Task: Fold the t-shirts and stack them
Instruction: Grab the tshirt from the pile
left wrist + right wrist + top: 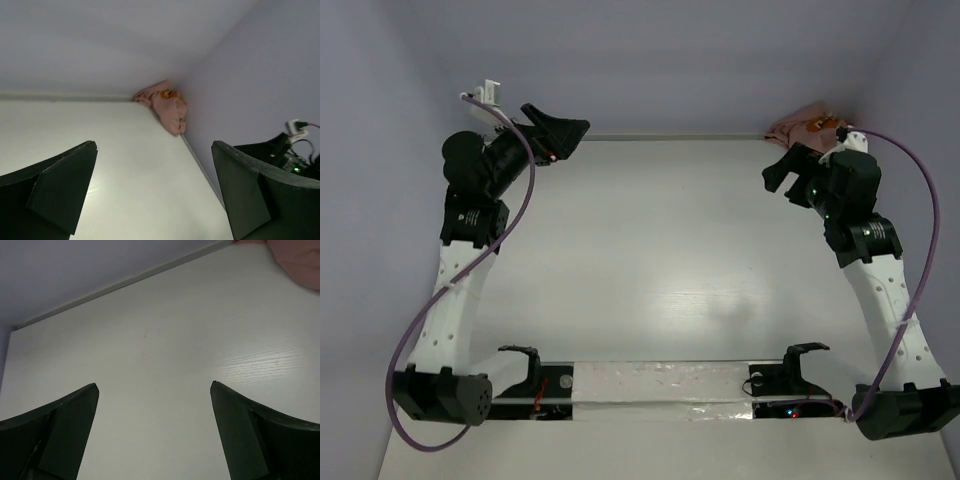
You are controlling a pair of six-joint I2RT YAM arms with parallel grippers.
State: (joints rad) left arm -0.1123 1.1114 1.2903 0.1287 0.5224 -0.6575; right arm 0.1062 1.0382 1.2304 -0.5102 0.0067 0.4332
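T-shirt (pixel 798 126) crumpled in far corner, partly hidden | left hand (pixel 155 192) spread | right hand (pixel 155 435) spread

I can read no text, label, brand or number in any of my three views. The only printed mark I see is a small orange patch (pixel 165 93) on the crumpled pink t-shirt (pixel 171 111) in the far right corner. It is too small and bunched up for me to make out as letters or figures.
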